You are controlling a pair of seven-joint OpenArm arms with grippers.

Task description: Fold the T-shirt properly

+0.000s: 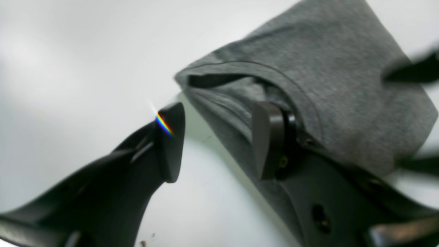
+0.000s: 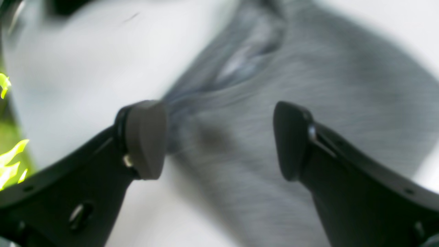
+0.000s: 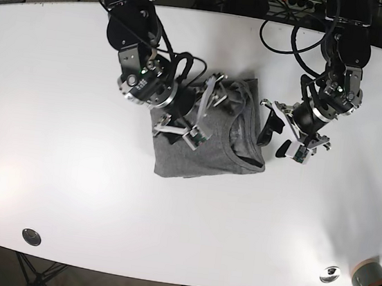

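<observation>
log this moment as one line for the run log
stage: fold mostly done | grey cotton T-shirt: folded on white table | left gripper: open at collar edge | right gripper: open over shirt

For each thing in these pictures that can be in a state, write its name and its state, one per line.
T-shirt: folded into a compact stack, lying flat on the table, collar side towards the left gripper.
Left gripper: open, above the shirt's collar edge.
Right gripper: open, over the shirt, holding nothing.
</observation>
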